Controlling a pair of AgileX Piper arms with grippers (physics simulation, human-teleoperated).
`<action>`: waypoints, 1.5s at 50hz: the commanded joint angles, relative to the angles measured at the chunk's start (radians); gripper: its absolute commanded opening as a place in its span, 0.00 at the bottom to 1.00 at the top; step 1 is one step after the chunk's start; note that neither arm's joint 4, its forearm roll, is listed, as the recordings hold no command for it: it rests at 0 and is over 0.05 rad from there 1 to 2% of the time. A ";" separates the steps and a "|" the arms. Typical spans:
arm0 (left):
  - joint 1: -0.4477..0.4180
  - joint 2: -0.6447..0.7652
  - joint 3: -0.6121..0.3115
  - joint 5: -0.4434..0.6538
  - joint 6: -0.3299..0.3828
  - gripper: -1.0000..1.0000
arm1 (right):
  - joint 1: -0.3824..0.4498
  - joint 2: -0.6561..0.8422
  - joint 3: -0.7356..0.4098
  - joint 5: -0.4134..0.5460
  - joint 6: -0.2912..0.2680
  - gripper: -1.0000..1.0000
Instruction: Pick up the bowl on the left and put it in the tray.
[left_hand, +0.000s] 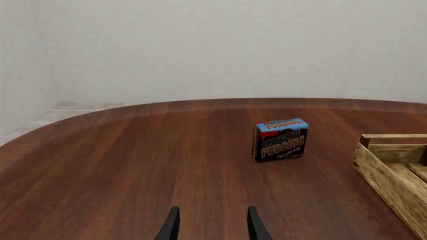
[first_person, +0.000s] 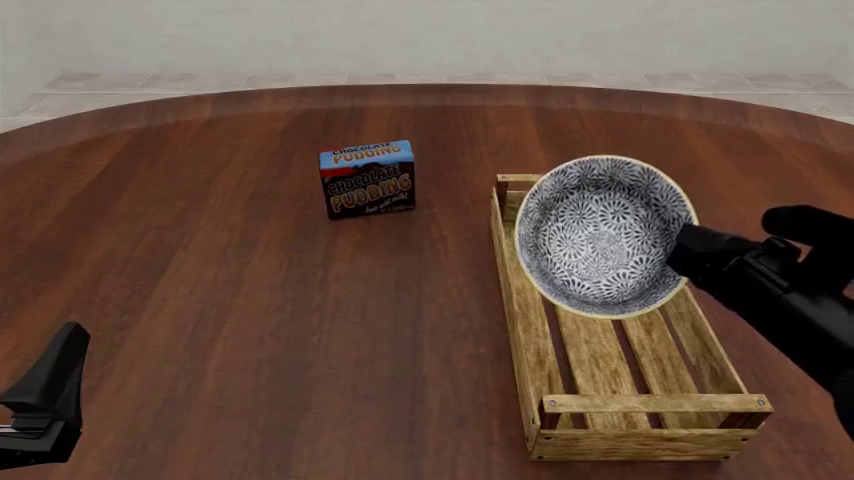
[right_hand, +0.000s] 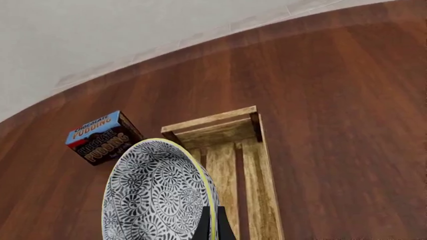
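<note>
The blue-grey floral bowl (first_person: 594, 235) hangs tilted on edge, its inside facing the front camera, over the far half of the long wooden tray (first_person: 514, 300). My right gripper (first_person: 683, 250) is shut on the bowl's right rim. In the right wrist view the bowl (right_hand: 153, 195) fills the lower left, pinched by the right gripper (right_hand: 213, 226), with the tray's far end (right_hand: 220, 127) beyond it. My left gripper (first_person: 47, 395) sits low at the near left, far from both. The left wrist view shows that gripper (left_hand: 212, 225) open with nothing between its fingers, and a tray corner (left_hand: 393, 170).
A chocolate pudding box (first_person: 367, 180) stands upright left of the tray's far end, also seen as the pudding box (left_hand: 280, 140) and the pudding box (right_hand: 100, 137). The round dark wooden table (first_person: 214, 300) curves away at the back before a pale wall.
</note>
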 joint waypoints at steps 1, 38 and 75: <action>0.000 0.000 0.000 0.000 0.000 1.00 | -0.002 0.016 -0.001 -0.019 0.007 0.00; 0.000 0.000 0.000 0.000 0.000 1.00 | -0.017 0.023 0.000 -0.014 0.016 0.00; 0.000 0.000 0.000 0.000 0.000 1.00 | -0.029 0.100 0.005 -0.060 0.017 0.00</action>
